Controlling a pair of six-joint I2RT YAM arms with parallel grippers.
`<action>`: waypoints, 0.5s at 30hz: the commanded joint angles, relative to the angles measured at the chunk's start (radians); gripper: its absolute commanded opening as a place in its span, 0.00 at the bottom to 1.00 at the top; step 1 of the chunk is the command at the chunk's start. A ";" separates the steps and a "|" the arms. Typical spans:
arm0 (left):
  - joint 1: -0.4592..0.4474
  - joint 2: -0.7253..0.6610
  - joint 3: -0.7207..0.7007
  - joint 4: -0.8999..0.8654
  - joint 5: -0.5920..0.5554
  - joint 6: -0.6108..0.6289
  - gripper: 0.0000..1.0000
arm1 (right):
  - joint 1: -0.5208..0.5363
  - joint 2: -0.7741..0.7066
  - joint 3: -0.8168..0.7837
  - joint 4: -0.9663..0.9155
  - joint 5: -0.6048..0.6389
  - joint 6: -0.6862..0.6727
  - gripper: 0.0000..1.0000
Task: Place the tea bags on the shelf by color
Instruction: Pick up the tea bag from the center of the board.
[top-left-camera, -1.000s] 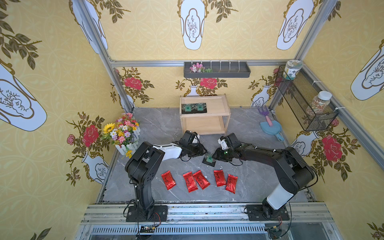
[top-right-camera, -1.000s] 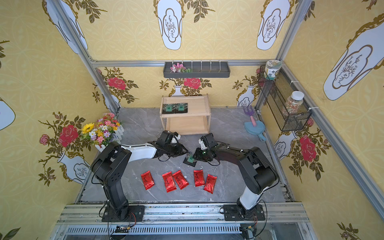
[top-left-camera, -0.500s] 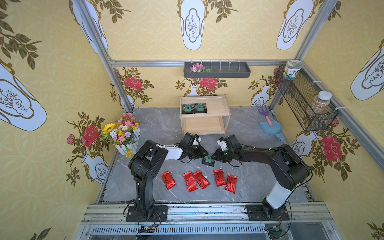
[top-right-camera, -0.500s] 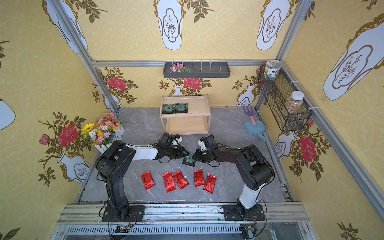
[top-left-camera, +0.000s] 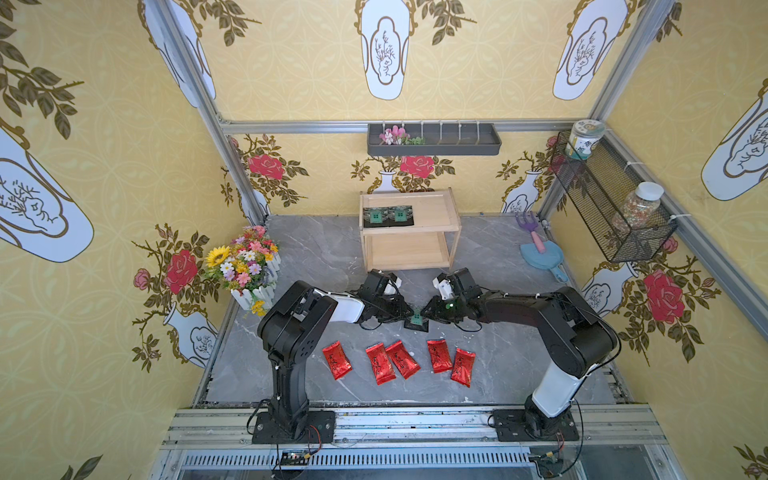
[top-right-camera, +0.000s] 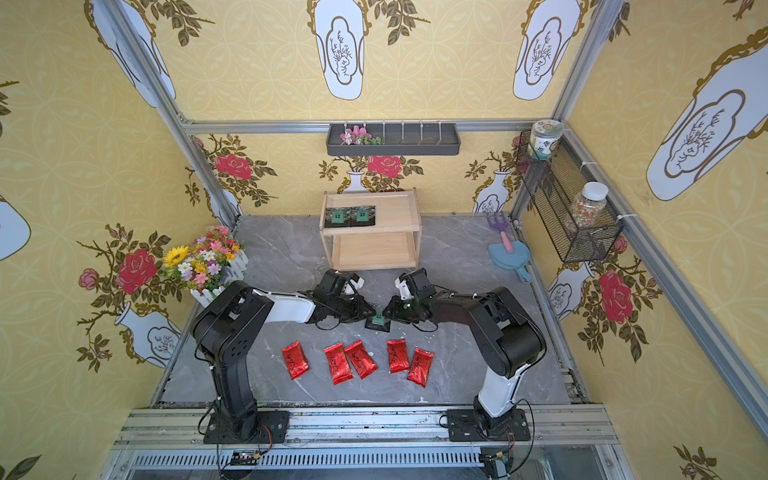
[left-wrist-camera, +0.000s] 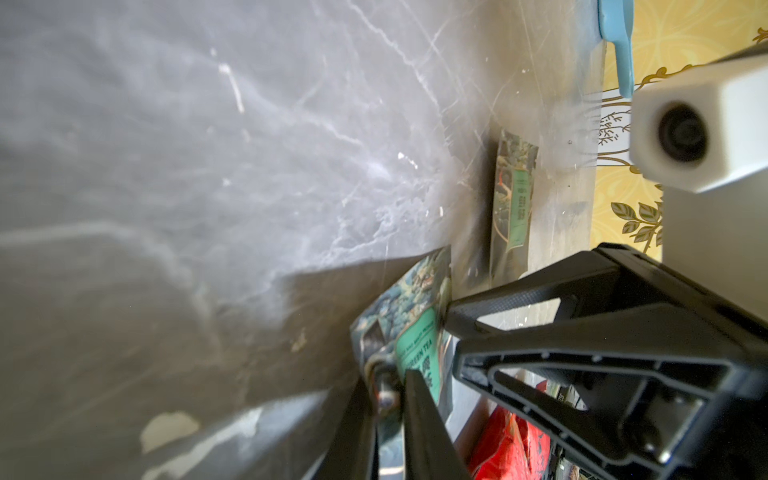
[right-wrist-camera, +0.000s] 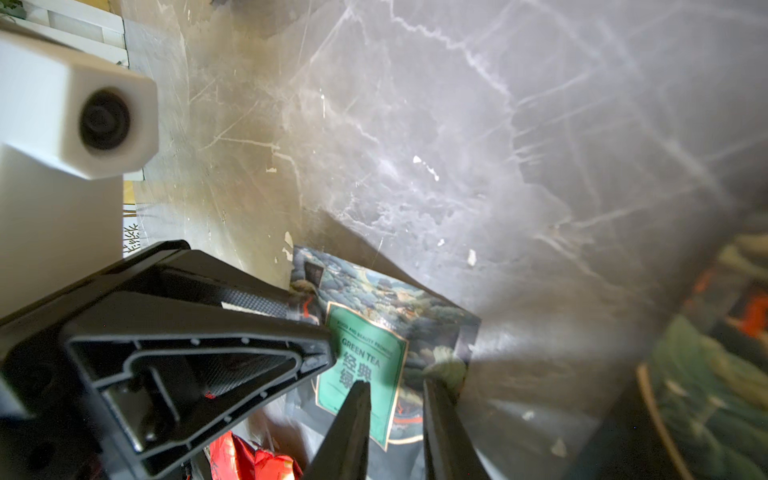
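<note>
So far: two black sachets (top-left-camera: 388, 216) atop shelf (top-left-camera: 436, 210). Left gripper (left-wrist-camera: 386, 380) pinches a third sachet (left-wrist-camera: 415, 345); right gripper (right-wrist-camera: 397, 382) narrow, grip unclear. Five red packets (top-left-camera: 399, 359) wait on table (top-left-camera: 316, 257).

Two black sachets (top-left-camera: 389, 216) on shelf (top-left-camera: 436, 212) top; third sachet (top-left-camera: 417, 321) mid-table; five red packets (top-left-camera: 402, 359) rowed.

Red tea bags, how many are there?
5 red tea bags, all in a loose row on the table: one alone, then two close pairs. None is on the shelf; none seems hidden.
</note>
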 joint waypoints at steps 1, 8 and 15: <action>0.000 -0.003 -0.016 0.017 0.021 -0.017 0.15 | -0.007 -0.010 0.010 -0.042 0.031 -0.003 0.29; 0.004 -0.033 -0.033 0.070 0.049 -0.061 0.08 | -0.026 -0.064 0.033 -0.048 0.010 0.005 0.31; 0.018 -0.105 -0.050 0.128 0.074 -0.102 0.06 | -0.033 -0.157 0.094 -0.130 0.055 -0.045 0.32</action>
